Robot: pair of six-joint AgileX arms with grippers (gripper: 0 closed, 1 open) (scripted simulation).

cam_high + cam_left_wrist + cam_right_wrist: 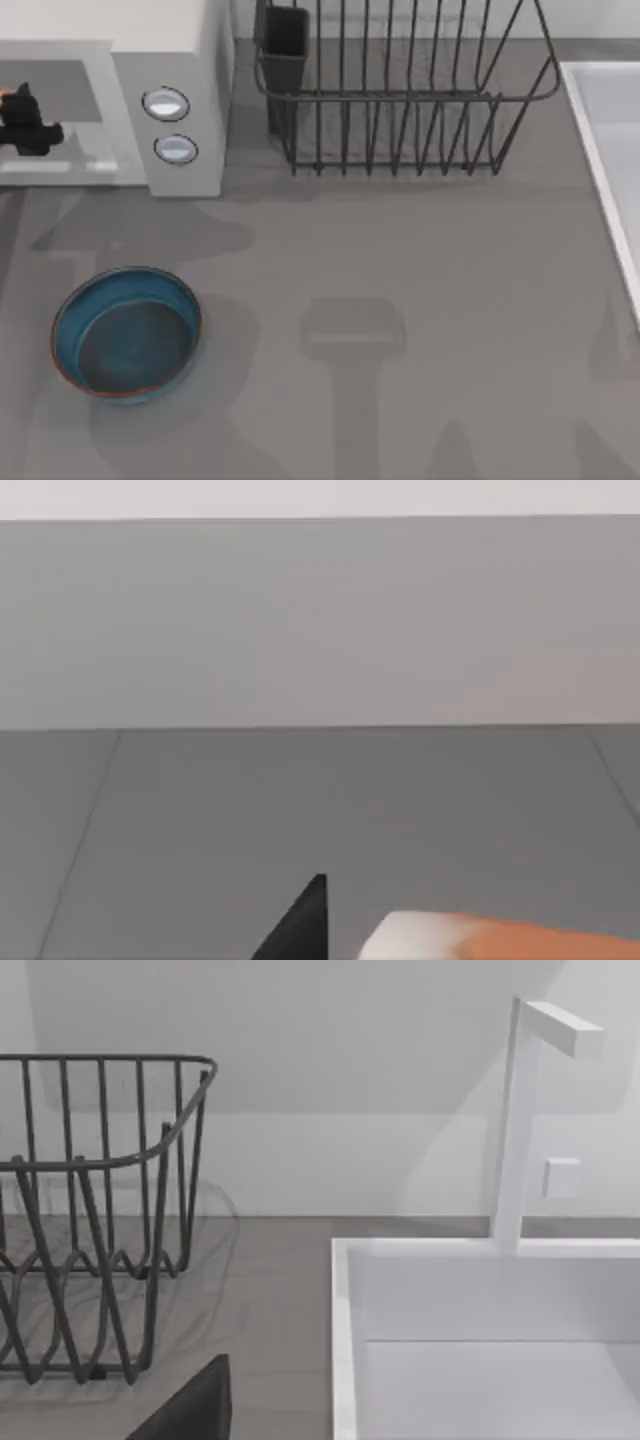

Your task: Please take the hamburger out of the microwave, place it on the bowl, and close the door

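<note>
The table point(400, 260) is flat and grey, with soft shadows lying on it. A dark wire rack point(400, 100) stands at the back, with a small dark cup point(285, 45) hung on its left end. A white sink point(480, 1340) sits at the right edge, with a thin white tap point(520, 1110) standing up behind it. The wall point(350, 1060) behind is plain white.

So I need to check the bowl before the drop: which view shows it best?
The top view: the bowl sits whole near the table's left front, its dark inside visible. The left wrist view faces the microwave's interior; the right wrist view faces the dish rack and sink.
</note>
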